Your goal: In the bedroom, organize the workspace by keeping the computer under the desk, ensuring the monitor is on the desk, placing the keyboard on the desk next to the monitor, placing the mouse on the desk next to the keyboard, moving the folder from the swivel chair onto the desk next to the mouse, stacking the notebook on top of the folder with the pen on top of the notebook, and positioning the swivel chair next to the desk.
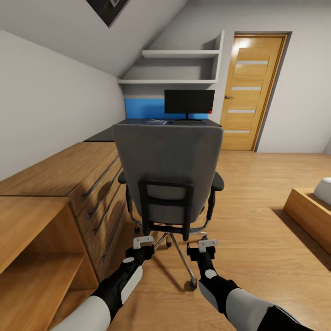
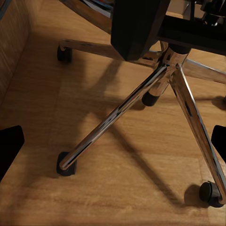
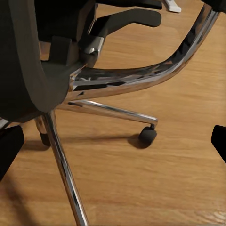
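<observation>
The grey swivel chair (image 1: pixel 168 161) stands with its back to me, in front of the black-topped desk (image 1: pixel 138 122). On the desk the monitor (image 1: pixel 189 101) is upright, and a flat blue folder (image 1: pixel 156 121) lies left of it; what sits on the folder is too small to tell. My left gripper (image 1: pixel 143 240) and right gripper (image 1: pixel 208 243) hover low behind the chair, both open and empty. The chair's chrome legs (image 2: pixel 117 117) and casters (image 3: pixel 147 135) show close up in the wrist views, between the spread fingertips (image 2: pixel 9 146) (image 3: pixel 9 143).
A long wooden dresser (image 1: pixel 92 179) and an open wooden shelf unit (image 1: pixel 32 239) line the left wall. A wooden door (image 1: pixel 250 92) is at the back right. A low wooden bed frame (image 1: pixel 310 214) sits at the right. Wall shelves (image 1: pixel 179 54) hang above the desk.
</observation>
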You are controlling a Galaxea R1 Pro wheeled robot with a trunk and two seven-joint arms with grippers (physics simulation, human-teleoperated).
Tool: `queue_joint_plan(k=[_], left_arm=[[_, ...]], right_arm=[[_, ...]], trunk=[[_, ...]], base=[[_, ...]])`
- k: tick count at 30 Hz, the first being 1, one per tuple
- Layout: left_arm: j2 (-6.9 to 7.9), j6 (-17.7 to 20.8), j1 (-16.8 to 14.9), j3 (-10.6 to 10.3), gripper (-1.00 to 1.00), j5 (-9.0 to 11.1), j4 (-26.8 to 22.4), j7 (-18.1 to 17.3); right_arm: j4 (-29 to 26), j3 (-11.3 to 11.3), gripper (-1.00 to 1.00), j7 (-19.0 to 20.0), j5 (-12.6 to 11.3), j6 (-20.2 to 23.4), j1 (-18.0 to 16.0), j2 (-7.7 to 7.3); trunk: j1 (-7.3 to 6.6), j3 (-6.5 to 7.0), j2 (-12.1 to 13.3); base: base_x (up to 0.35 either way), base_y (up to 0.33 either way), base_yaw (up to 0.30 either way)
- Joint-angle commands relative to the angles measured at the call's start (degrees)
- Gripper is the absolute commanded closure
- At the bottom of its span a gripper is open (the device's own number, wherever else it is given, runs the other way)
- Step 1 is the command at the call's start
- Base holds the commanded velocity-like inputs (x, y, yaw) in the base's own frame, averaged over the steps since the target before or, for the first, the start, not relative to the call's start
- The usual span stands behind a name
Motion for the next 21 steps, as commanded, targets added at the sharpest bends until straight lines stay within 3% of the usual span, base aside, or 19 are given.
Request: queue_joint_plan(k=[1,14,21], left_arm=[[0.06,0.2,0.0,-0.4,-1.0,0.4,-0.1,0.5],[0.06,0.2,0.0,-0.4,-1.0,0.5,-0.1,0.5],[0.06,0.2,0.0,-0.4,-1.0,0.5,-0.1,0.6]], right_arm=[[0.0,0.5,-1.0,-0.3,-0.4,-0.1,0.0,0.01],[0.1,0.7,-1.0,0.6,0.0,-0.2,0.1,0.81],[0.0,0.7,-1.0,4.9,0.2,-0.2,0.6,1.03]], trunk=[[-0.01,-0.06,0.0],[-0.01,-0.06,0.0],[-0.01,-0.06,0.0]], base=[[-0.004,0.003,0.0],[0.0,0.0,0.0],[0.0,0.0,0.0]])
